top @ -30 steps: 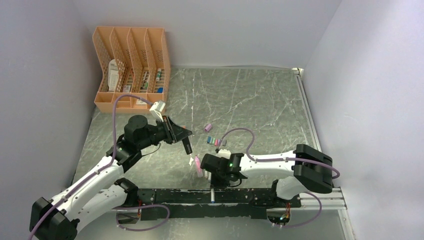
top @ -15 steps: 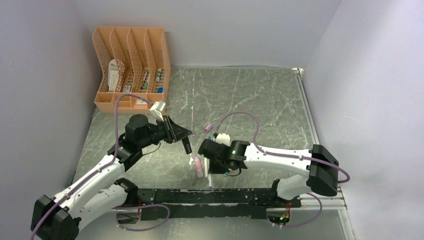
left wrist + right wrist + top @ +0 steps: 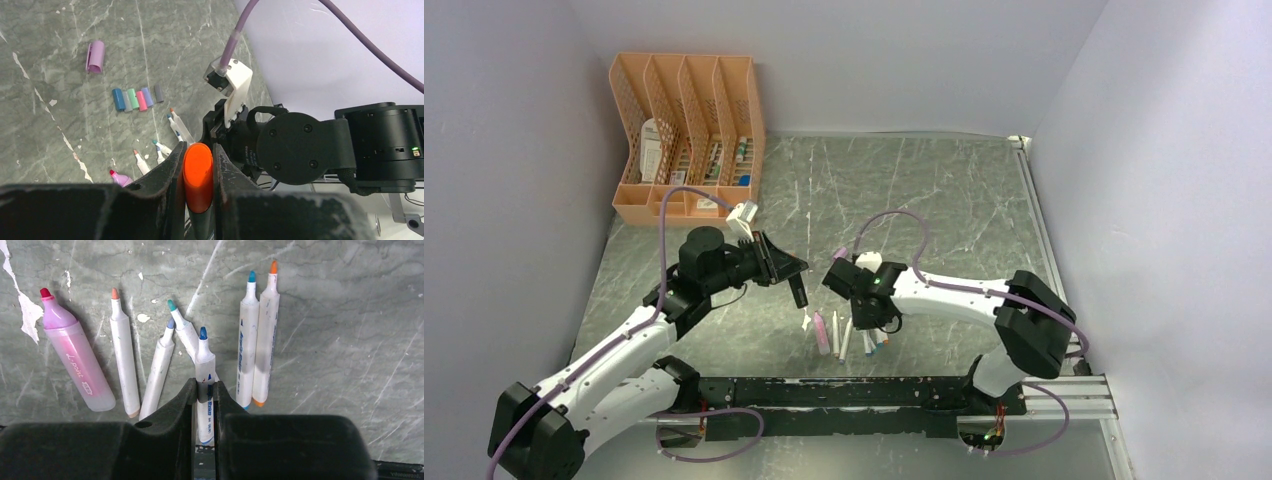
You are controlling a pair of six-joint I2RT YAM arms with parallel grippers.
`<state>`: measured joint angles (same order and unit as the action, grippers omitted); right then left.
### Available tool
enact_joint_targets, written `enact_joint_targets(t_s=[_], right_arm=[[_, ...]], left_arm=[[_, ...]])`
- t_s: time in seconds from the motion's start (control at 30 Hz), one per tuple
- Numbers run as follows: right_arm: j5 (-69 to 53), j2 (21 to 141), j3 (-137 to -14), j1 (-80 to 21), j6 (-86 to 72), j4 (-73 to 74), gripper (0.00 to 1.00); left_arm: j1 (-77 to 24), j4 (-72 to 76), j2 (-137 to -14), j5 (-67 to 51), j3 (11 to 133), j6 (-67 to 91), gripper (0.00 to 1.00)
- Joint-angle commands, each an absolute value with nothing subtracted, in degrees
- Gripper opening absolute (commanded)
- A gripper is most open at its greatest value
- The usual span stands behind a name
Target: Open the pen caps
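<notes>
My left gripper is shut on a dark marker by its chunky orange cap and holds it above the table; in the top view the gripper is left of the pens. My right gripper is shut on a white pen barrel with a bare blue tip, low among several uncapped pens and a pink highlighter. A row of small loose caps, blue, teal, pink and grey, lies on the table, with a pale purple cap beyond it. In the top view my right wrist hides that row.
An orange mesh file organiser holding items stands at the back left corner. The black front rail runs just in front of the lying pens. Walls close in the left, back and right sides.
My right gripper has moved from the front rail back toward the pen group, carrying the blue-tipped pen, and its wrist now covers the cap row. The left arm has barely moved.
</notes>
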<state>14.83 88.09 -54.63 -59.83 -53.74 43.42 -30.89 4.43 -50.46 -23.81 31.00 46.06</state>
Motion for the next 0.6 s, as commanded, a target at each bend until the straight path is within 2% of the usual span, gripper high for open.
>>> enact_joint_targets(t_s=[0.0, 0.27, 0.33, 0.4, 0.57], right_arm=[[15.5, 89.3, -55.5, -59.6, -50.2, 40.8, 0.07], [13.9, 89.0, -55.3, -60.2, -47.0, 37.3, 0.15], [12.4, 89.4, -55.3, -60.2, -45.9, 36.5, 0.23], [11.7, 89.5, -55.4, -60.2, -45.5, 36.5, 0.38], [11.1, 84.3, -56.8, -59.8, -44.0, 37.3, 0.46]], left_arm=[[-30.5, 5.4, -50.5, -24.4, 33.0, 46.1, 0.07], [-30.5, 8.0, -52.7, -25.5, 32.3, 47.3, 0.07], [-30.5, 8.6, -53.5, -25.6, 32.4, 47.6, 0.07], [-30.5, 9.2, -54.3, -25.8, 32.6, 47.8, 0.07], [-30.5, 12.1, -56.1, -27.2, 32.8, 49.3, 0.07]])
